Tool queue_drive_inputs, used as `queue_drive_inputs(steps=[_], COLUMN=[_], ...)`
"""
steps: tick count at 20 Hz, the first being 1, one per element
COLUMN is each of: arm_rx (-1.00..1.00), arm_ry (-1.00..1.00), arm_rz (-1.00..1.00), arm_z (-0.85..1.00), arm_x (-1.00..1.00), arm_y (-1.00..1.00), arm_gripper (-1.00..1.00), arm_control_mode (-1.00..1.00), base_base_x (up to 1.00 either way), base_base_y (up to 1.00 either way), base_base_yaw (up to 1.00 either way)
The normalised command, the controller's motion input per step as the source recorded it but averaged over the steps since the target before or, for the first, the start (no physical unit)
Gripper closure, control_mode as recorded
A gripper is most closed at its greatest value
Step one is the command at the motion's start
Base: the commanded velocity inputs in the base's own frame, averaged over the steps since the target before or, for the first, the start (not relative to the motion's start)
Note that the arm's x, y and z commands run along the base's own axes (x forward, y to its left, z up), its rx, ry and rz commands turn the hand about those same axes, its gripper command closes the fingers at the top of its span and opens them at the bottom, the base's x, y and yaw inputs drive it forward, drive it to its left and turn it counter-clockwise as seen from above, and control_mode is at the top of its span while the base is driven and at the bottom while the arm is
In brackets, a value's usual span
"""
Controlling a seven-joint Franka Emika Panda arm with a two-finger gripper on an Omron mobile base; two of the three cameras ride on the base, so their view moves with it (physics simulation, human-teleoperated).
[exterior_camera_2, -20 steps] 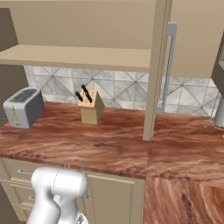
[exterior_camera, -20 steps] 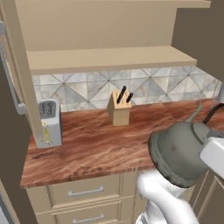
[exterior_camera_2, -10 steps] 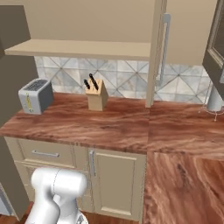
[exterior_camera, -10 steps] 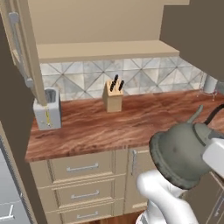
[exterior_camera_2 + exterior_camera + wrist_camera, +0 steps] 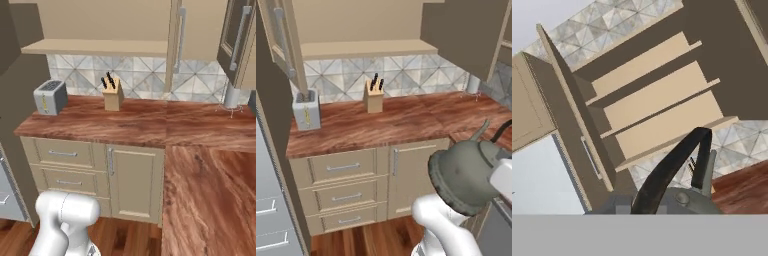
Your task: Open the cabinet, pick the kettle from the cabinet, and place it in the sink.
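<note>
Kettle (image 5: 463, 175) is nearest us, carried clear of the counter (image 5: 381, 122), our gripper's jaws clenched on its dark handle (image 5: 669, 167). Farther off, the cabinet (image 5: 363, 30) stands with both doors open, shelf bare. We judge this the carry step; next we must find the sink and lower the kettle in.

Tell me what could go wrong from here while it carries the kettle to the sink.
1. The kettle hangs by its thin arched handle from the shut end effector; it could swing or slip during driving.
2. The cabinet doors stand open and could be clipped.
3. The kettle rides high and close to the robot; a turn might knock it.
</note>
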Motion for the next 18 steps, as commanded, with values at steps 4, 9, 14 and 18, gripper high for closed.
queue_drive_inputs(steps=[4, 9, 14, 18], arm_rx=[0.00, 0.00, 0.00, 0.00], arm_ry=[0.00, 0.00, 0.00, 0.00], arm_rz=[0.00, 0.00, 0.00, 0.00], arm_z=[0.00, 0.00, 0.00, 0.00], arm_x=[0.00, 0.00, 0.00, 0.00], arm_y=[0.00, 0.00, 0.00, 0.00], arm_gripper=[1.00, 1.00, 1.00, 1.00], arm_control_mode=[1.00, 1.00, 1.00, 1.00], base_base_x=[-0.70, -0.63, -0.60, -0.62], base_base_y=[-0.01, 0.00, 0.00, 0.00], base_base_yaw=[-0.24, -0.32, -0.40, -0.42])
